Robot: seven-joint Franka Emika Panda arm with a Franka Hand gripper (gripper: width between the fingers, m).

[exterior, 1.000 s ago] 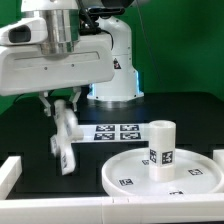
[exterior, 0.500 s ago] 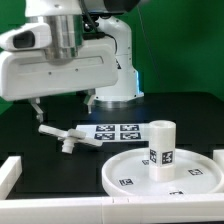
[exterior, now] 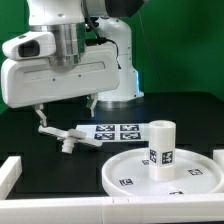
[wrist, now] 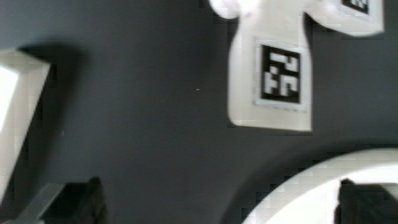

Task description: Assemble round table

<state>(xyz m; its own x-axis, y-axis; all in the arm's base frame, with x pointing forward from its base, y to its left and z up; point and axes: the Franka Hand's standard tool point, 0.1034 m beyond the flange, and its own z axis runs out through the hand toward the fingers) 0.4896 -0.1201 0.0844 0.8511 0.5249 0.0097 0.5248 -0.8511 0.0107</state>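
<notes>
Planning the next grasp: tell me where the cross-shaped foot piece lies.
In the exterior view, the cross-shaped foot piece lies on the table left of the marker board, below the open gripper.

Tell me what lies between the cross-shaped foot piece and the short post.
The marker board lies between foot piece and post, in the exterior view.

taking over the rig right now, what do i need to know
Gripper: open, empty, hovering above the white cross-shaped foot piece.
Foot piece: lies loose on the black table, beside the marker board.
White short cylindrical post: upright on the large white round rimmed disc; cannot tell if it is fastened.
Left: join the foot piece to the post.
</notes>
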